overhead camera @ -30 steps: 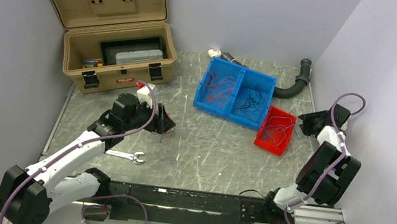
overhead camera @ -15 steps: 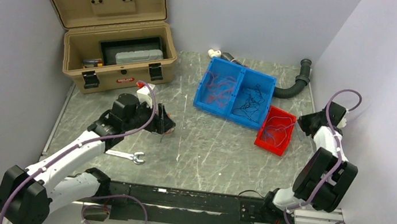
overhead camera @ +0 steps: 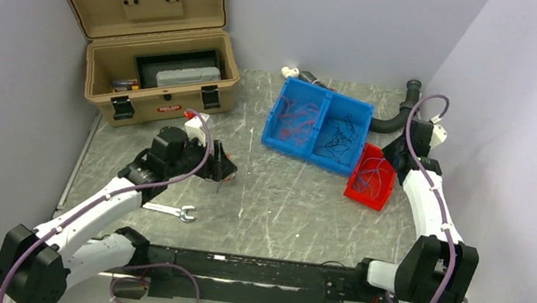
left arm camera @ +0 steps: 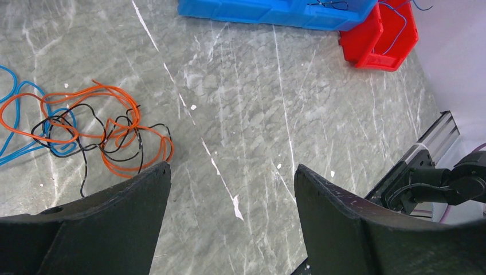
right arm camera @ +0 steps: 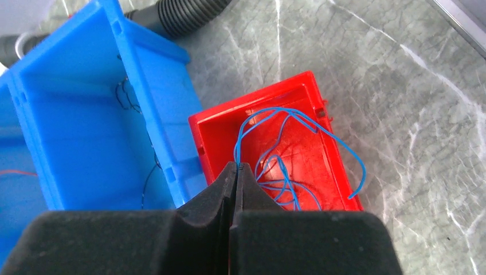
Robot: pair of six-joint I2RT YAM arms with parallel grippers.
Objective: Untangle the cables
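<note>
Left wrist view, cables (left arm camera: 109,134) cut off at left edge, perhaps knotted

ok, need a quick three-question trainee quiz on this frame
1. True or false: the right tool is shut.
2. The cables in the red bin are: A orange, B blue, C green?
3. Name the three colours in the loose tangle beside the left tool.
Key: 1 true; 2 B; 3 orange, black, blue.
</note>
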